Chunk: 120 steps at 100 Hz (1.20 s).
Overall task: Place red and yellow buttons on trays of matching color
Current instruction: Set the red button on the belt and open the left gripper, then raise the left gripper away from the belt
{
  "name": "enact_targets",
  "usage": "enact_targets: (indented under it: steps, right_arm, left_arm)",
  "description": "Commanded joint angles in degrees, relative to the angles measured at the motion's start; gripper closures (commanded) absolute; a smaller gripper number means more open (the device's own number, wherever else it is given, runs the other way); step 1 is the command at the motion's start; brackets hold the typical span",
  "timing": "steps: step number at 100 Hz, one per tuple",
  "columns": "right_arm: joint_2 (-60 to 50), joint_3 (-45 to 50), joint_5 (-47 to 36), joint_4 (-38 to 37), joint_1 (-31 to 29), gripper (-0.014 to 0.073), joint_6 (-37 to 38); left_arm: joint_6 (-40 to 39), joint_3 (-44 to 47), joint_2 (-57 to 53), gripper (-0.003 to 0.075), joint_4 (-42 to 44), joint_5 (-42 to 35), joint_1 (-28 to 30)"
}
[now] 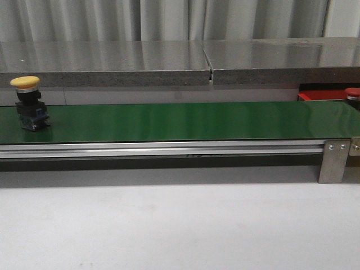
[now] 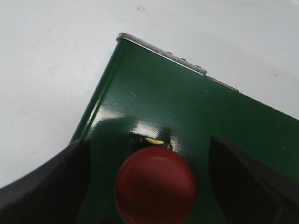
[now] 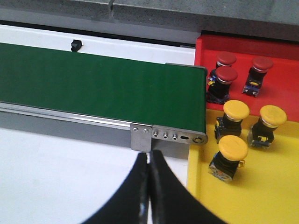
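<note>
A red button (image 2: 155,185) stands on the green belt (image 2: 187,107) near its corner, between the two wide-apart fingers of my open left gripper (image 2: 148,143); neither finger touches it. In the front view a yellow button (image 1: 25,84) stands on the belt's left part. My right gripper (image 3: 149,156) is shut on nothing, over the white table before the belt's right end. Beyond that end lie the red tray (image 3: 280,49) holding three red buttons (image 3: 226,74) and the yellow tray (image 3: 275,196) holding three yellow buttons (image 3: 233,147). Neither arm shows in the front view.
The belt (image 1: 185,121) runs across the table on an aluminium rail with a metal bracket (image 1: 334,160) at its right end. A grey stone ledge (image 1: 169,62) runs behind it. The red tray's edge (image 1: 320,94) and one red button (image 1: 352,93) show at far right.
</note>
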Motion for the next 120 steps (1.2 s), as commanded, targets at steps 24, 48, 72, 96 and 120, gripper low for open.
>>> enact_targets:
  steps: [24,48,72,96,120]
  right_arm:
    - [0.2,-1.5,-4.0,-0.3,0.0,0.0715,-0.4]
    - [0.2,-1.5,-4.0,-0.3,0.0,0.0715,-0.4]
    - [0.2,-1.5,-4.0,-0.3,0.0,0.0715,-0.4]
    - [0.2,-1.5,-4.0,-0.3,0.0,0.0715,-0.4]
    - [0.2,-1.5,-4.0,-0.3,0.0,0.0715,-0.4]
  left_arm:
    - [9.3,-1.4,-8.4,0.0344,-3.2,-5.2,-0.6]
    - [18.5,-0.7,-13.4,0.0739,-4.1,-4.8,-6.2]
    - [18.5,3.2,-17.4,0.0739,-4.3,-8.3,-14.3]
    - [18.5,12.3,-24.3,0.0739,-4.5,-13.5,-21.0]
    - [18.5,21.6,-34.8,0.0739,-5.4,-14.3,-23.2]
